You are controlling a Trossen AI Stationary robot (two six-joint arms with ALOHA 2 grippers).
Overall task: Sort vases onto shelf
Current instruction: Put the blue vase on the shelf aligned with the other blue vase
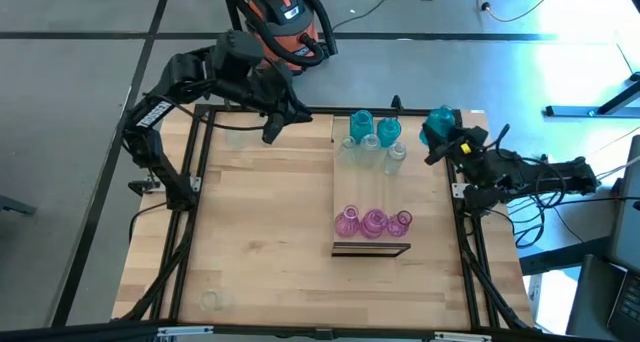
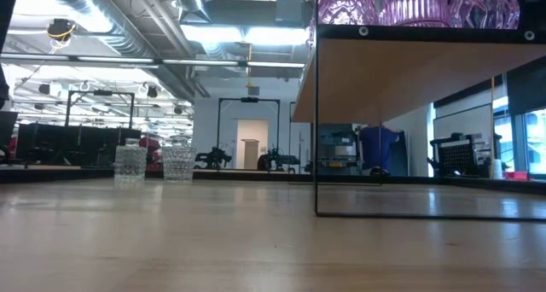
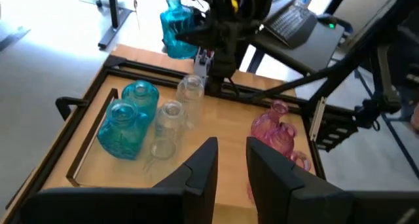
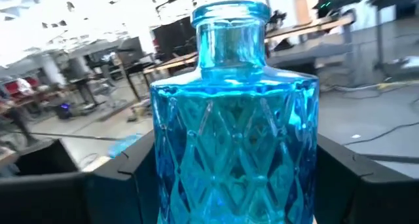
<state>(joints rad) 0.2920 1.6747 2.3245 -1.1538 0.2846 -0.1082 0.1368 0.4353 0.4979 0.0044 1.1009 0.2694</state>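
Right gripper (image 1: pixel 447 139) — I see its jaws clenched on a teal vase (image 4: pixel 232 129), which stands upright between the two fingers and fills the right wrist view; from overhead this held vase sits at the table's far right corner, just beside the shelf (image 1: pixel 372 197) but off it.

Left gripper (image 1: pixel 270 132) — jaws released with a narrow gap and nothing between them, hovering over the far part of the tabletop (image 1: pixel 260 232), well apart from the shelf.

Ahead of the left jaws I see the shelf load: two teal vases (image 3: pixel 127 122) and clear vases (image 3: pixel 171 116) grouped at the far end, and three pink vases (image 1: pixel 373 222) in a row at the near end by the dark edge.

Three clear vases (image 2: pixel 153 164) stand on the tabletop, apart from both grippers.
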